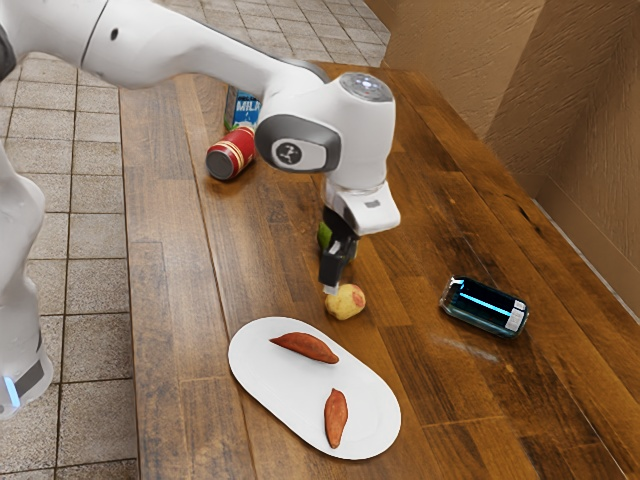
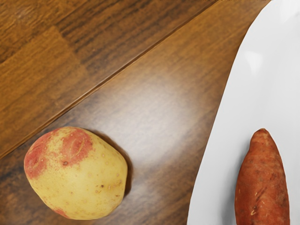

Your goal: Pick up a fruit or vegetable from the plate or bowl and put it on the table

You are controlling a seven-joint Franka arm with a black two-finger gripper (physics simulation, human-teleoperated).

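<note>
My gripper (image 1: pixel 332 288) hangs just above and beside a yellow potato with red patches (image 1: pixel 346 302), which rests on the wood beyond the plate's rim. The white oval plate (image 1: pixel 262 385) holds two reddish-brown sweet potatoes, one (image 1: pixel 306 347) near the potato's side and the other (image 1: pixel 336 418) farther along. In the wrist view the potato (image 2: pixel 77 173) lies apart from the plate (image 2: pixel 220 126), with one sweet potato (image 2: pixel 262 183) on the plate.
A green item (image 1: pixel 324 235) is partly hidden behind my gripper. A dark glassy bottle (image 1: pixel 485 308) lies toward the exterior view's right. A red can (image 1: pixel 232 152) and a blue milk carton (image 1: pixel 242 108) are at the back of the wooden table (image 1: pixel 175 350).
</note>
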